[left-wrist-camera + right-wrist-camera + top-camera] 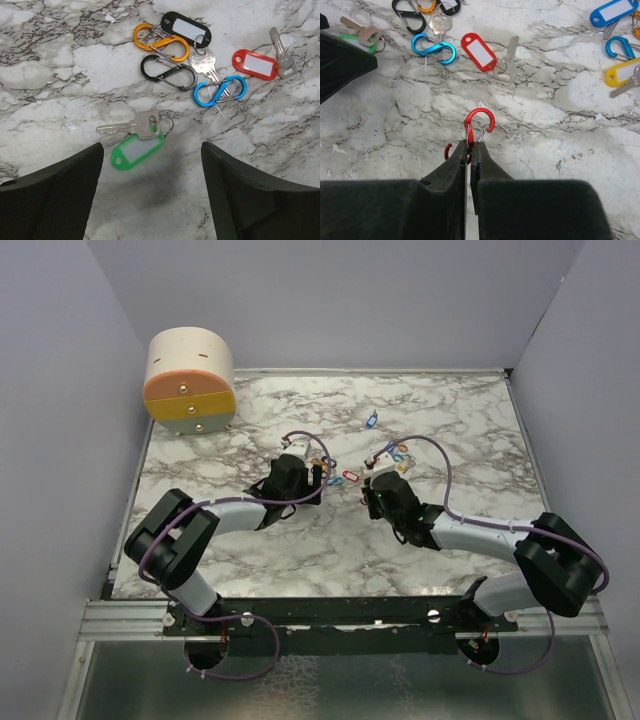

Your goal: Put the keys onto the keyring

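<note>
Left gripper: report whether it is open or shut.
Open: the left gripper has its fingers wide apart over the green-tagged key, gripping nothing.

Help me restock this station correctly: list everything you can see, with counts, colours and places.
tagged keys: six seen; green key, black key and red key in the left cluster, blue key and yellow key in the right cluster, second blue key alone at the back.
clips: six seen, S-shaped; orange clip, black clip and blue clip in the left cluster, second blue clip by the yellow key, second orange clip in the right cluster, red clip gripped.
round box: one, cream with orange and yellow fronts, far left corner.
table: one, white-grey marble.
left gripper: one, black, open, facing the green key.
right gripper: one, black, shut on the red clip.
</note>
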`<action>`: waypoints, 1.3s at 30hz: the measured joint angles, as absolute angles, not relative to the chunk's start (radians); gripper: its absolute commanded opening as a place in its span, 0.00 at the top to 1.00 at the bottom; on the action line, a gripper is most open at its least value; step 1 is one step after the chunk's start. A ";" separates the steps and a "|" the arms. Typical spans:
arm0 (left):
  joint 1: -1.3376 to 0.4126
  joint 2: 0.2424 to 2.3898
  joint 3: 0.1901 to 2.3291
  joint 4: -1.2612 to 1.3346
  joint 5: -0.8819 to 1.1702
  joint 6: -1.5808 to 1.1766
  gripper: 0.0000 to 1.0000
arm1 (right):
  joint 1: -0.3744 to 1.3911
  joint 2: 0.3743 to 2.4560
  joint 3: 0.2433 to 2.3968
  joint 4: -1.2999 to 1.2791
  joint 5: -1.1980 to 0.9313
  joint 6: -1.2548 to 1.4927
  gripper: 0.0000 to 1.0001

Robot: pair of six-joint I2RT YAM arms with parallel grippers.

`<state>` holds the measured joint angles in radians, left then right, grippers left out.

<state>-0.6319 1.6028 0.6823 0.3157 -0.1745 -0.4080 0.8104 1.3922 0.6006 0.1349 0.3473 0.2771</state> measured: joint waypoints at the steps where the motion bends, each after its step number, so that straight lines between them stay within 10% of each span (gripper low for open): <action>1: -0.628 1.603 0.682 0.315 -0.168 -0.413 0.18 | 0.810 1.391 0.601 0.134 0.347 0.277 0.99; 39: -0.659 1.549 0.580 0.392 0.054 -0.531 0.19 | 0.810 1.380 0.599 0.135 0.355 0.283 0.99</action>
